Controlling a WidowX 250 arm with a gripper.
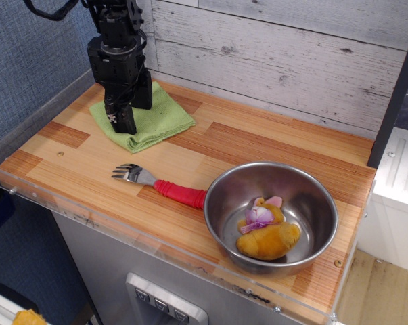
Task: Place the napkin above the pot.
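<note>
The napkin [148,117] lies folded in the upper left of the frame, flat on the table [271,145], with my hand [125,124] planted on its left half. The pot [271,215] sits well apart at the lower right, holding a small plush toy [266,232], and a red-handled fork [160,185] lies between the two, its handle end touching the pot's rim.

My worry is the grip. The cloth is soft and layered, so I judge I could catch only the top fold; lifted that way it would unfold and trail, and a dangling corner might drag across the fork or dip into the pot as I cross toward the upper right. If I press too hard into the table before closing, the cloth could bunch and slide toward the clear rail at the front edge instead of coming up. Setting it down too close could drape it over the rim rather than leaving it in the bare strip of wood between the pot and the plank wall.

My arm comes down from the top left corner, nearly vertical, wrist straight, black fingers pointing down onto the napkin. My fingers are spread, not pinched, on the fabric.
</note>
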